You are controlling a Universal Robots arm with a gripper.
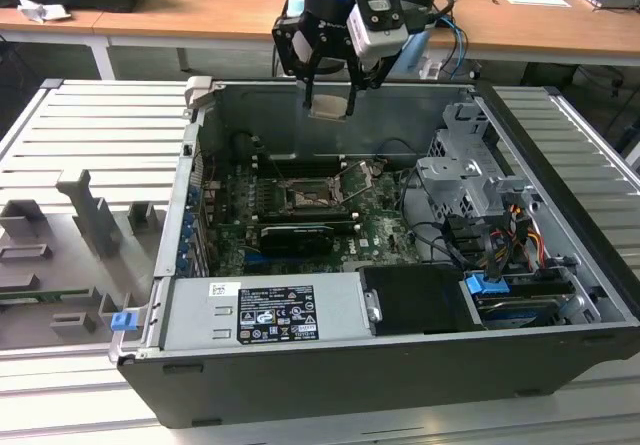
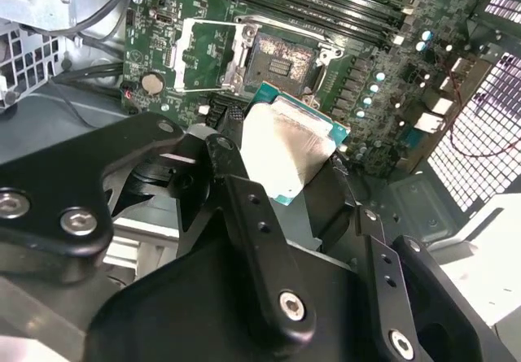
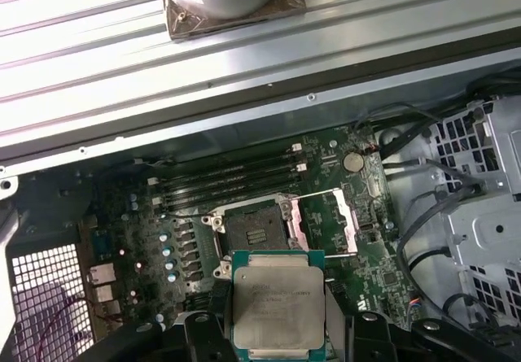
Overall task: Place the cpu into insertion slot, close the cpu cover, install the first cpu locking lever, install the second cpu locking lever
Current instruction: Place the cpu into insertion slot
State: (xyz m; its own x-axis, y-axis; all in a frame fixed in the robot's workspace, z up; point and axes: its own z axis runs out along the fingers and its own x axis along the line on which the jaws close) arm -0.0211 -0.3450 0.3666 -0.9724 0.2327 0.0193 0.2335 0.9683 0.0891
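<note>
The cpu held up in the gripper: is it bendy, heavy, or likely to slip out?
The cpu is a thin flat square with a metal top, so probably stiff and light for its size. The gripper pinches only its edges, so the smooth metal might slip under a weak squeeze. Being flat, it should not roll.
</note>
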